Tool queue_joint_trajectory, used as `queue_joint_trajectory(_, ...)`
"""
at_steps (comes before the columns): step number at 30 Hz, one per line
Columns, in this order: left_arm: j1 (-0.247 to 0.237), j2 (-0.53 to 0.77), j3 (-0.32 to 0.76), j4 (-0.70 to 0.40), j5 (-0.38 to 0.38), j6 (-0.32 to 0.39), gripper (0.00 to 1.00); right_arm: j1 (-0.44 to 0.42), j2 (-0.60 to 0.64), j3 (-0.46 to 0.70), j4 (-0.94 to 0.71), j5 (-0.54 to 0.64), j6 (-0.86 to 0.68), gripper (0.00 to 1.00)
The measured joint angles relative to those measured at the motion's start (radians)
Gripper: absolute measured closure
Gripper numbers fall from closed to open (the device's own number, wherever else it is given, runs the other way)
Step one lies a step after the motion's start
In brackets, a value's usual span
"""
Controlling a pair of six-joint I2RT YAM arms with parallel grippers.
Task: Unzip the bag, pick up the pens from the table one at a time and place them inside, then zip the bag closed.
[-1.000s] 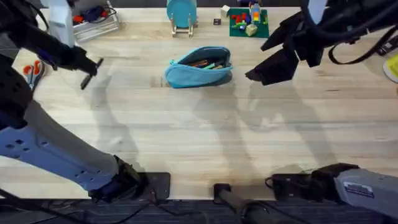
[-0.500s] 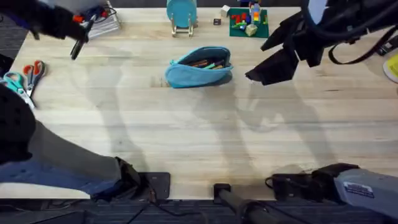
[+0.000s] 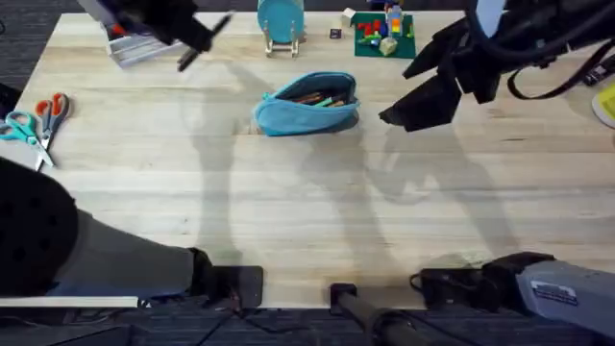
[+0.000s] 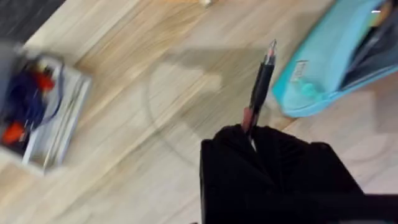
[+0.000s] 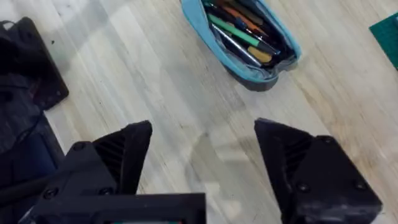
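The light-blue bag (image 3: 307,104) lies unzipped at the far middle of the table (image 3: 288,211), with several coloured pens showing in its mouth (image 5: 242,31). My left gripper (image 3: 189,37) hangs over the far left of the table, left of the bag, shut on a black pen (image 3: 207,38). In the left wrist view that pen (image 4: 261,81) sticks out from between the fingers (image 4: 252,134) and points up the picture, past the left of the bag (image 4: 336,68). My right gripper (image 3: 405,109) hovers just right of the bag, open and empty (image 5: 202,149).
A wire tray (image 3: 144,43) with small items sits at the far left corner. Orange and teal scissors (image 3: 38,120) lie at the left edge. At the back stand a teal disc on a metal stand (image 3: 281,21) and a green plate with bricks (image 3: 382,34).
My left arm has swung from the table's left side up to the far edge and then right toward the bag, carrying the black pen. The right arm and the bag have stayed put.
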Motion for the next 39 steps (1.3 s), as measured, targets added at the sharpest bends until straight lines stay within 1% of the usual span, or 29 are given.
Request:
queue_joint_trajectory(3,-0.072,0.000,0.000,-0.002,0.000,0.010,0.961,0.000,0.000,0.000,0.000,0.000,0.000,0.004)
queue_joint_trajectory(10,-0.219,0.000,0.000,0.005,0.000,0.032,0.961,0.000,0.000,0.000,0.000,0.000,0.000,0.004)
queue_joint_trajectory(15,-0.313,0.000,0.000,0.015,0.000,0.036,0.961,0.000,0.000,0.000,0.000,0.000,0.000,0.004)
queue_joint_trajectory(18,-0.355,0.000,0.000,0.020,0.002,0.037,0.961,0.000,0.000,0.000,0.000,0.000,0.000,0.004)
queue_joint_trajectory(24,-0.395,0.000,0.000,0.019,0.002,0.039,0.961,0.000,0.000,0.000,0.000,0.000,0.000,0.004)
queue_joint_trajectory(39,-0.460,0.000,0.000,0.019,0.003,0.039,0.961,0.000,0.000,0.000,0.000,0.000,0.000,0.004)
